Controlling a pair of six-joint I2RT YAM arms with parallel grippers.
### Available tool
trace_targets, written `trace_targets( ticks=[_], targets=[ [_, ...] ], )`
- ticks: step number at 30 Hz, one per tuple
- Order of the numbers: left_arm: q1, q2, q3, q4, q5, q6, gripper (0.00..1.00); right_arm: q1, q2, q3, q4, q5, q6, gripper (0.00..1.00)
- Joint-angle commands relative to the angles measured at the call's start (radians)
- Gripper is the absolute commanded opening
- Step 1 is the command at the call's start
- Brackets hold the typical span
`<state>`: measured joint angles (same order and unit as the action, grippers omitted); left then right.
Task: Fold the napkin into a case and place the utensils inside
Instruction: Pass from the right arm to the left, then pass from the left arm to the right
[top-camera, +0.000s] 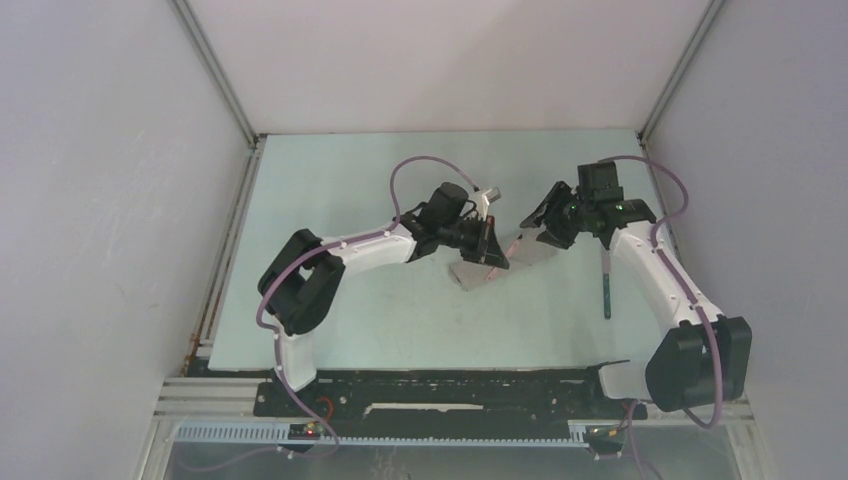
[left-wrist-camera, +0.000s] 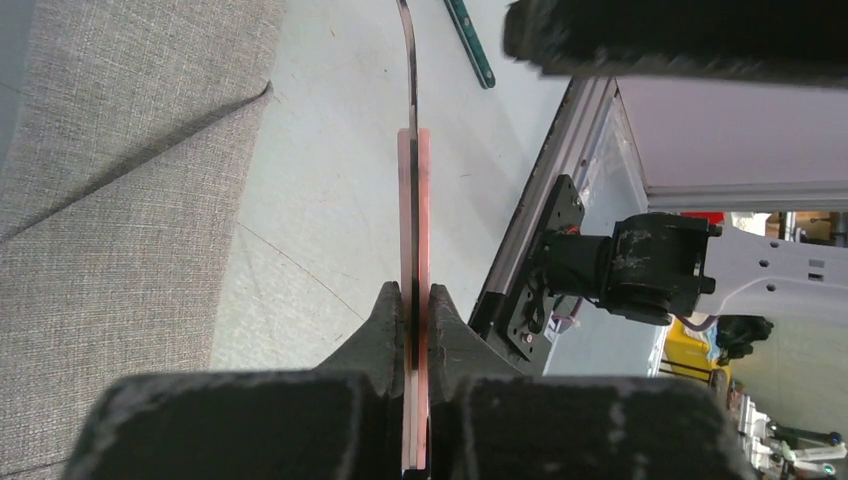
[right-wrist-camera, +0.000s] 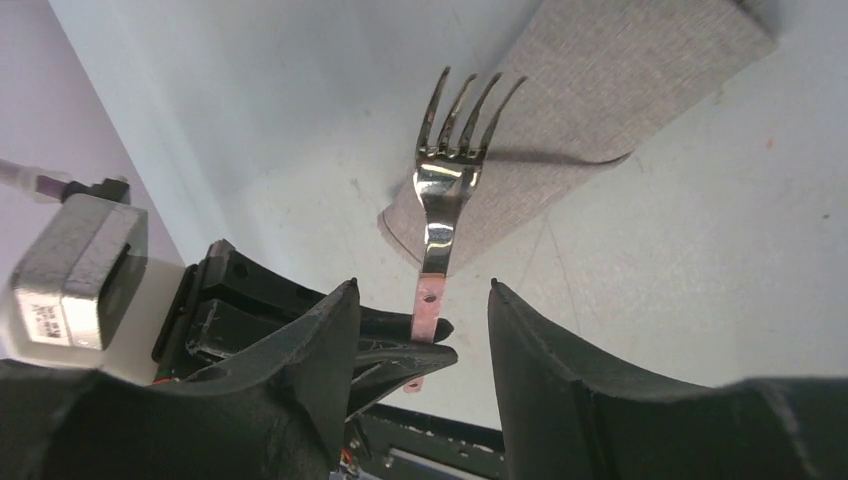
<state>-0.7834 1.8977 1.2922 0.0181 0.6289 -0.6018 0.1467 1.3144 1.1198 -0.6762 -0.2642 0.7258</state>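
The napkin (top-camera: 478, 275) lies folded as a narrow taupe-grey case (right-wrist-camera: 590, 90) in the middle of the table, its grey weave (left-wrist-camera: 120, 200) at the left of the left wrist view. My left gripper (left-wrist-camera: 419, 300) is shut on the pink handle of a fork (left-wrist-camera: 413, 200), holding it edge-on above the table. In the right wrist view the fork's silver tines (right-wrist-camera: 465, 110) stand over the case. My right gripper (right-wrist-camera: 422, 285) is open, its fingers apart on either side of the handle and not touching it. A dark teal utensil (top-camera: 606, 285) lies on the table beside the right arm.
The two grippers (top-camera: 490, 240) (top-camera: 535, 222) are close together above the case. The teal utensil (left-wrist-camera: 470, 45) lies off to the right of the case. Walls enclose the table on three sides, and the black base rail (top-camera: 450, 385) runs along the near edge.
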Motion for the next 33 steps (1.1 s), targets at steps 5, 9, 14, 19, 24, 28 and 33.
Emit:
trace_targets(
  ticks=[5,9,14,19,24,28,33],
  targets=[
    [0.008,-0.067,-0.005,0.094,0.167,-0.028,0.00,-0.042,0.032,-0.040,0.087,-0.162,-0.134,0.57],
    [0.019,-0.064,-0.031,0.206,0.255,-0.143,0.00,-0.156,-0.062,-0.240,0.342,-0.375,-0.127,0.56],
    [0.030,-0.072,-0.086,0.367,0.324,-0.270,0.00,-0.221,-0.086,-0.314,0.465,-0.492,-0.114,0.54],
    [0.041,-0.071,-0.091,0.370,0.347,-0.281,0.00,-0.268,-0.076,-0.379,0.651,-0.625,-0.033,0.52],
    [0.061,-0.074,-0.111,0.405,0.370,-0.332,0.00,-0.300,-0.067,-0.413,0.757,-0.720,-0.030,0.55],
    [0.068,-0.063,-0.122,0.428,0.389,-0.365,0.00,-0.311,-0.065,-0.436,0.842,-0.757,-0.009,0.57],
    [0.068,-0.054,-0.144,0.544,0.413,-0.452,0.00,-0.326,-0.020,-0.452,0.972,-0.818,0.042,0.40]
  ],
)
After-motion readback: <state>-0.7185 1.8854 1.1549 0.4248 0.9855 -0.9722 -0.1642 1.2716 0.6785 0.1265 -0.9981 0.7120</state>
